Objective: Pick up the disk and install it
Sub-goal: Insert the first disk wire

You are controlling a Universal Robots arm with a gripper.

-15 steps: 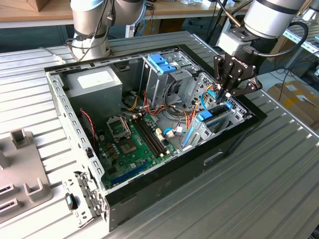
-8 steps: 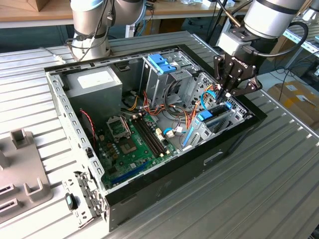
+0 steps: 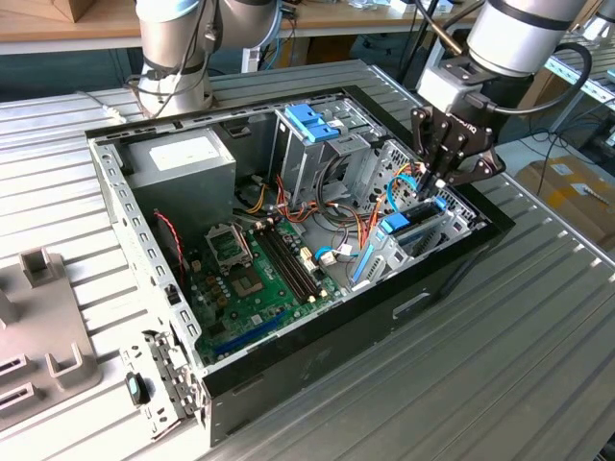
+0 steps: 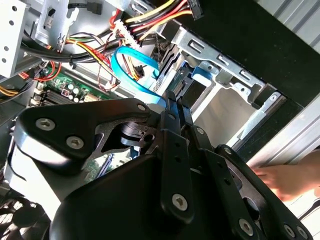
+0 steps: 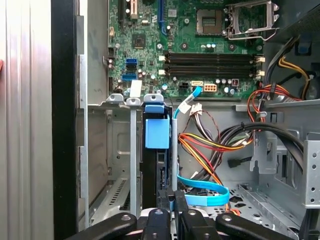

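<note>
Disk [image 5: 157, 135] stands on edge in the drive bay [image 5: 118, 150] at the corner of the open computer case [image 3: 317, 357], its light-blue carrier tab toward the motherboard [image 5: 200, 30]. Gripper [image 3: 430, 192] sits right over the bay, fingers close together at the disk's outer edge. They may be pinching a sliver of blue rail or only pressing on it; hard to say from here. Blue data cable [image 5: 205, 186] loops loose just beside. Pick-up is done, I'd judge; the disk looks mostly seated, with the final push home perhaps left.

The disk [image 5: 156, 150] sits in the drive bay [image 5: 117, 170] (hand [image 3: 438, 188] over it), beside the motherboard [image 5: 185, 35].
</note>
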